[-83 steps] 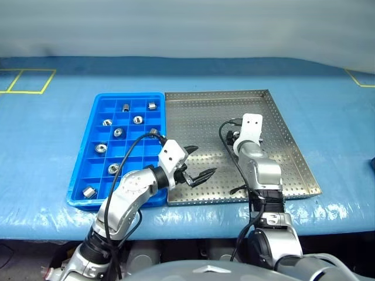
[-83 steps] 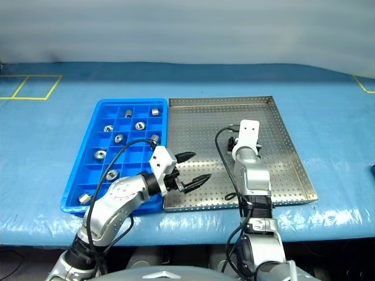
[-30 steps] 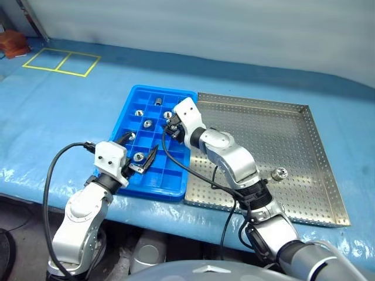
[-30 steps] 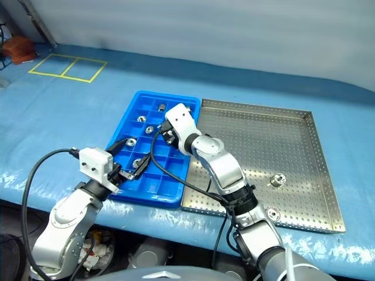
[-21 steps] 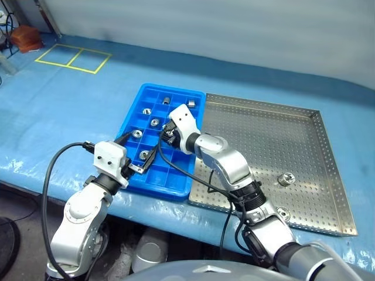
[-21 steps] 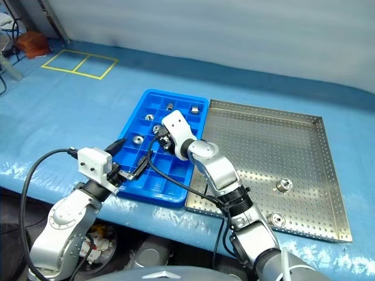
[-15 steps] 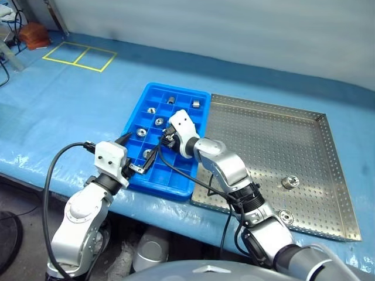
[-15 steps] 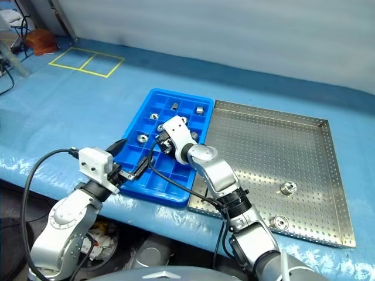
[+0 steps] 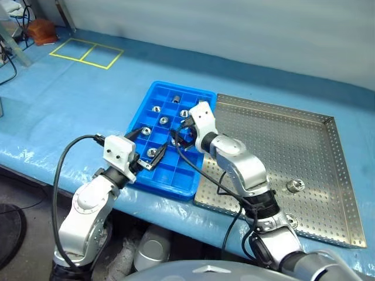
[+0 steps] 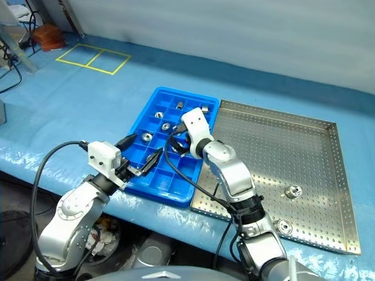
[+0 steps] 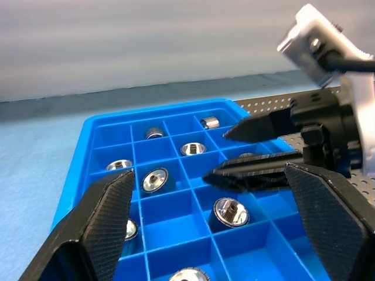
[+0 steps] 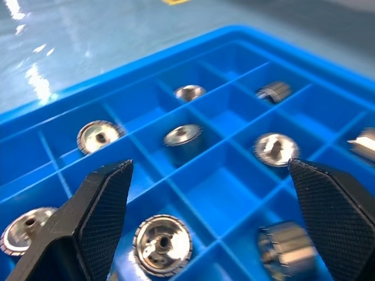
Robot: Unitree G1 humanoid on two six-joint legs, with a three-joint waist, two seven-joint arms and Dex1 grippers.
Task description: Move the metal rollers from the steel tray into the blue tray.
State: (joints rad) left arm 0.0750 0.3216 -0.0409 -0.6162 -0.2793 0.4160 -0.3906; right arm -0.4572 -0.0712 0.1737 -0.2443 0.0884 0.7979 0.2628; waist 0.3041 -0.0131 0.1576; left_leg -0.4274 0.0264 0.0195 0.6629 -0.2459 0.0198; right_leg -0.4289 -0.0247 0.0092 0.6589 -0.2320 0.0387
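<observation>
The blue tray (image 9: pixel 173 188) lies left of the steel tray (image 9: pixel 275 140) on the blue table. Several metal rollers sit in its compartments, such as one roller (image 12: pixel 162 244) and another (image 11: pixel 229 212). Two rollers (image 9: pixel 294 186) (image 9: pixel 291 221) lie near the front right of the steel tray. My right gripper (image 12: pixel 209 170) hovers open over the middle of the blue tray, nothing between its fingers. My left gripper (image 9: pixel 148 146) stands open and empty at the tray's near left side, facing the right gripper (image 11: pixel 258 149).
A blue sheet covers the table, and its front edge runs just below the trays. Yellow taped squares (image 9: pixel 88 54) mark the far left. A brown object (image 9: pixel 42 29) sits at the far left corner. Black cables loop from both wrists.
My right gripper was partly open and now stands open over the blue tray, a little further right. The whole view has swung as the camera turned. The left gripper stays open.
</observation>
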